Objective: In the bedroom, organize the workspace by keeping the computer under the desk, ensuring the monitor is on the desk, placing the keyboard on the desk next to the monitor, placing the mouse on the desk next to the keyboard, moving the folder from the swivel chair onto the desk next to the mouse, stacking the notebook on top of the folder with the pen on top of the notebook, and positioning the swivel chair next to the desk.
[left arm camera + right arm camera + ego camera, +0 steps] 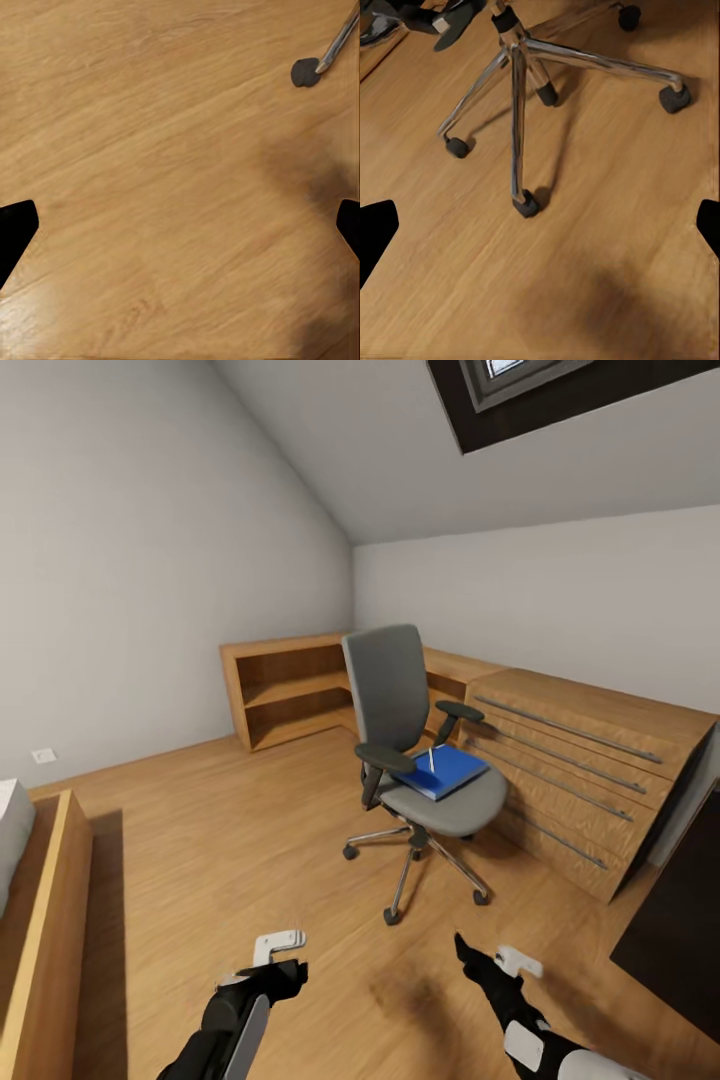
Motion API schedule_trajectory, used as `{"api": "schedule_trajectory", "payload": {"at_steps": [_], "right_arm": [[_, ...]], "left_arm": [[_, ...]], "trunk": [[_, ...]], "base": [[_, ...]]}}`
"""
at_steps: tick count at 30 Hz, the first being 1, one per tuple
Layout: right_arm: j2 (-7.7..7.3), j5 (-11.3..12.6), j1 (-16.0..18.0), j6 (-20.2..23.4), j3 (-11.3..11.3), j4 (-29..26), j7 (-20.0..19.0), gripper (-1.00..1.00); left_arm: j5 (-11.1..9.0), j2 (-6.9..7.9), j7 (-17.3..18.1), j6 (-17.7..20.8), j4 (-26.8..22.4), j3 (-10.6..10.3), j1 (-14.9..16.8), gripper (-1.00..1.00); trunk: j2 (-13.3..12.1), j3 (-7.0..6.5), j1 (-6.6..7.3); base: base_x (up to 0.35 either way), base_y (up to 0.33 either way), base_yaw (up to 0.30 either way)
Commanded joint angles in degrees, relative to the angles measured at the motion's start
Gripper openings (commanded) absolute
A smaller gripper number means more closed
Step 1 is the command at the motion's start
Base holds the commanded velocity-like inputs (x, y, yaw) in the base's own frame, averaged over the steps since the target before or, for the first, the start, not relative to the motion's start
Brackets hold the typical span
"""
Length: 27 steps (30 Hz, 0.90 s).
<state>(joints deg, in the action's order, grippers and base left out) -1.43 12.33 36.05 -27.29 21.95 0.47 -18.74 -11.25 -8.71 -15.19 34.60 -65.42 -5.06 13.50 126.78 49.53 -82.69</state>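
The thin bright blue folder (445, 771) lies on the grey padded swivel chair (400, 710), a slim white pen (431, 759) atop. Both empty grippers (275, 957) (495, 958) hover low, jaws spread; approach squarely, lifting flat so nothing slides.

No text, label, brand, number or sign can be read in any of the views. The blue folder (445, 771) on the swivel chair (415, 745), in the middle of the head view, has a plain cover with no lettering on it. The small white wall socket (43, 756) at the left edge of that view carries no marking that can be made out.
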Motion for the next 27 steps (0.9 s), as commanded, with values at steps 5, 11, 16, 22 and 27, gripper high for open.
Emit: {"api": "schedule_trajectory", "payload": {"at_steps": [5,11,16,22,27], "right_arm": [[-0.18,-1.42,-3.89,-6.15,0.11,0.14,-0.54,1.00],[-0.41,-1.99,-7.02,-11.19,0.13,0.16,-0.40,1.00],[-0.33,-2.12,-8.65,-14.40,0.14,0.26,0.91,1.00],[-0.20,-2.13,-9.22,-15.65,0.18,0.37,2.09,1.00],[-0.14,-2.14,-9.39,-15.97,0.19,0.40,2.41,1.00]], "left_arm": [[1.18,-0.11,-7.67,-7.54,6.59,-0.24,0.03,1.00],[1.75,-0.23,-12.32,-19.61,14.99,-0.28,0.03,1.00],[1.89,-0.19,-13.34,-27.06,20.62,-0.29,-0.01,1.00],[1.92,-0.12,-13.54,-29.63,23.83,-0.30,-0.06,1.00],[1.96,-0.09,-13.65,-30.38,26.64,-0.30,-0.44,1.00]], "trunk": [[-1.99,-0.85,1.12],[-4.40,-1.93,2.44],[-6.40,-2.83,3.53],[-8.81,-3.91,4.85],[-10.82,-4.80,5.95]], "base": [[0.000,0.000,0.000],[0.000,0.000,0.000],[0.000,0.000,0.000],[0.000,0.000,0.000],[0.000,0.000,0.000]]}}
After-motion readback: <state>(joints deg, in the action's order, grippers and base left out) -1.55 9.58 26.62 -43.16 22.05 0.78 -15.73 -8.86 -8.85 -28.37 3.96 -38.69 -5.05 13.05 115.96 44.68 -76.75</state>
